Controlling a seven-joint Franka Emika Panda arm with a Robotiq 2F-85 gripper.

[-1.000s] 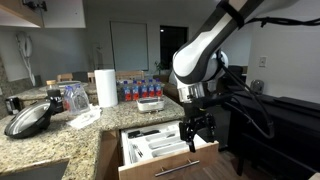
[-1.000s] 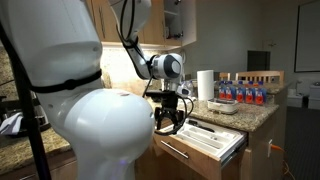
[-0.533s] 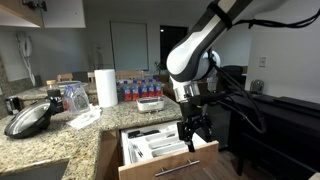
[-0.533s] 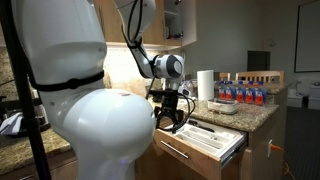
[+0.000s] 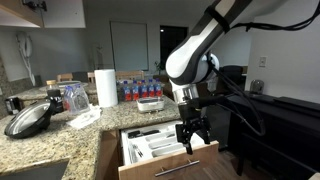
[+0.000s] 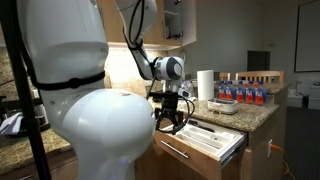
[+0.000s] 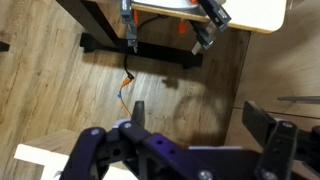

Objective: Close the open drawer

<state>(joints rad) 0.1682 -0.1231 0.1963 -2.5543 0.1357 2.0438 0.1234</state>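
Exterior views both show the pincer (image 5: pixel 190 139) released — hanging by the open drawer (image 5: pixel 176 161).

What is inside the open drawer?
A white cutlery tray with several utensils lies in the drawer. The open gripper covers part of it, and the counter hides the back.

Arm (image 5: pixel 205 45) bent downward, claw (image 5: pixel 190 137) pointing down, jaws spread apart

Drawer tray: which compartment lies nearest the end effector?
The long compartment at the end of the tray beside the end effector; the others lie farther off.
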